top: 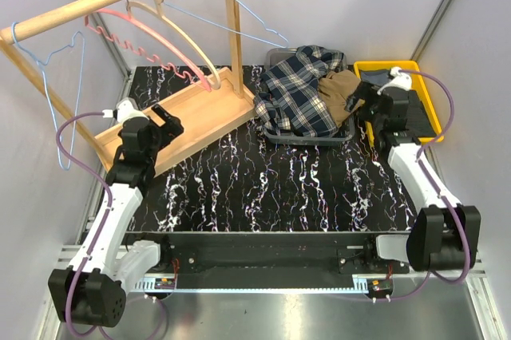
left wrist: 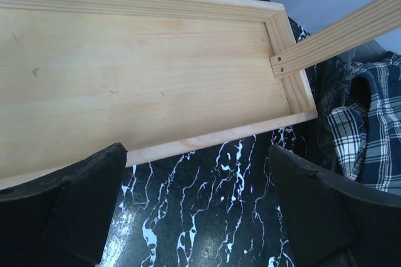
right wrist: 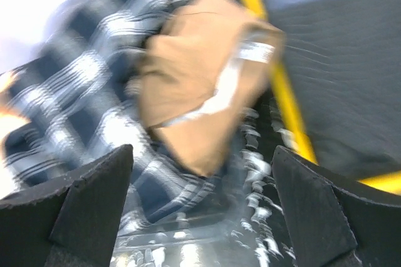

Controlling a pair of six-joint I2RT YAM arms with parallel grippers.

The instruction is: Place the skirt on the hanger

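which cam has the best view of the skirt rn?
Right wrist: the skirt sits centre frame, large, whitish lining showing, though blurred. Top external shows only a small tan patch beside the plaid shirt in the grey bin. Left wrist shows none of it.

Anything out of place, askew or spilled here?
Nothing is spilled or damaged. The skirt lies crumpled in the grey bin, and the plaid shirt beside it drapes over the bin's edge.

pale grey walls [top: 359,5]; black marbled table [top: 263,180]; evenly lit
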